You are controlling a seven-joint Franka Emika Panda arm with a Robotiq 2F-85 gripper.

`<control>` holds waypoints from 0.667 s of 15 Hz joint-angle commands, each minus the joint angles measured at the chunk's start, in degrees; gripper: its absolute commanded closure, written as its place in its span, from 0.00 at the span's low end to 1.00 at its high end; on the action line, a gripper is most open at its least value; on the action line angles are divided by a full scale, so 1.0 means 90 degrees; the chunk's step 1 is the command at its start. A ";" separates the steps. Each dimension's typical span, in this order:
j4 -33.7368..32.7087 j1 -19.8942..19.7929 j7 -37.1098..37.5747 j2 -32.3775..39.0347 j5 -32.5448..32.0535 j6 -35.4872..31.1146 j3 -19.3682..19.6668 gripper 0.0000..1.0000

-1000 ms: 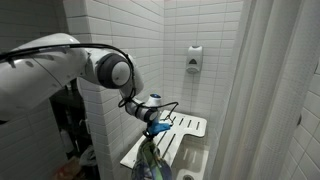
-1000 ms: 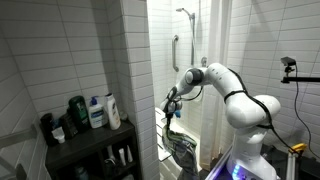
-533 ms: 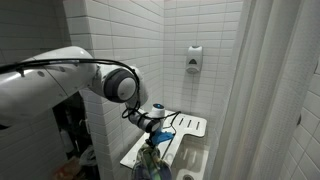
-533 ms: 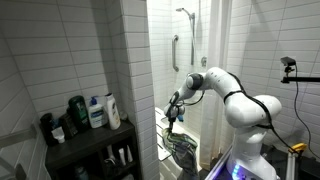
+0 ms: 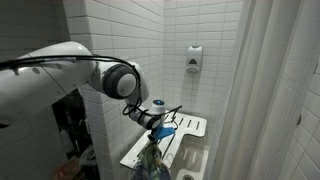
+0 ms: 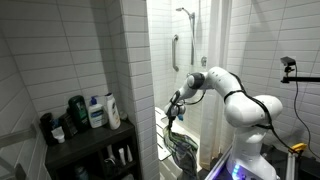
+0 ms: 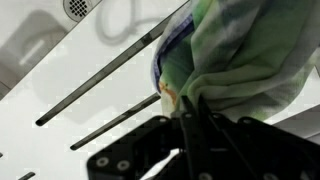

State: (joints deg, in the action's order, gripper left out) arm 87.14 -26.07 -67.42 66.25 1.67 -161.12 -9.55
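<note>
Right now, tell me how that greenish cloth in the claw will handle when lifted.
Probably floppy: the cloth hangs in folds below the claw. Likely light, since one pinch carries it. It may snag on the slatted bench beneath.

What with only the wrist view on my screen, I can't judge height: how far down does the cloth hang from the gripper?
Observer: In an exterior view the gripper pinches the cloth by its top. The cloth hangs long, down to that picture's bottom edge.
Operator: Does it touch the slatted seat?
Observer: I cannot tell. It hangs in front of the near edge of the fold-down shower seat.
Operator: Is anything mounted above the seat?
Observer: A soap dispenser sits high above it.
Operator: Anything off to the side?
Observer: Bottles stand on a dark shelf, apart from the seat and cloth.
</note>
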 commanded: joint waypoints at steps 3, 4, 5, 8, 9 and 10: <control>0.0193 -0.0070 0.0025 -0.0198 -0.0095 0.0007 -0.0039 0.93; 0.0215 -0.0077 0.0014 -0.0200 -0.0096 -0.0001 -0.0039 0.93; 0.0232 -0.0078 0.0006 -0.0199 -0.0097 -0.0009 -0.0040 0.93; 0.0248 -0.0080 0.0004 -0.0200 -0.0100 -0.0028 -0.0041 0.93; 0.0251 -0.0080 0.0004 -0.0200 -0.0101 -0.0031 -0.0041 0.93; 0.0251 -0.0080 0.0004 -0.0200 -0.0101 -0.0033 -0.0042 0.93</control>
State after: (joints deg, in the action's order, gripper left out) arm 89.60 -26.44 -67.97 64.26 1.66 -161.49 -9.61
